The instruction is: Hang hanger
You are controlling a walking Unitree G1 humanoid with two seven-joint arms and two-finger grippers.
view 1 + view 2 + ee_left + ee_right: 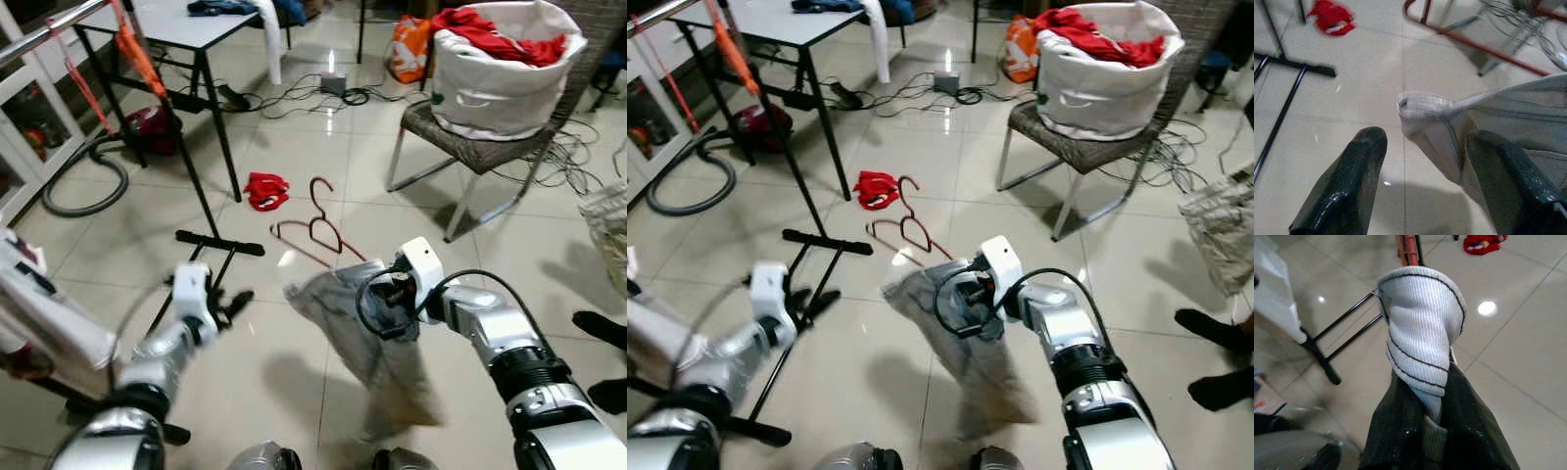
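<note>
No writing to read anywhere — on to the containers: a white basket sits on a wicker chair, heaped with red cloth. Right claw is clamped tight on a grey garment, the bunched fabric pinched between its two fingers and bulging out past the tips, the rest of the cloth hanging down over the tiled floor. Left claw is spread wide, nothing in it, its two fingers either side of the garment's near edge but apart from it. The hanger — dark red, one, with an inner loop — sticks out of the garment's waist, held up off the floor, with a small red rag on the floor beyond it. A black rack foot crosses the floor to the left of the hanger, under a rail where orange straps hang. One table at the back, blue cloth on it; cables trail on the floor behind — and a person's dark feet stand at the right edge.
</note>
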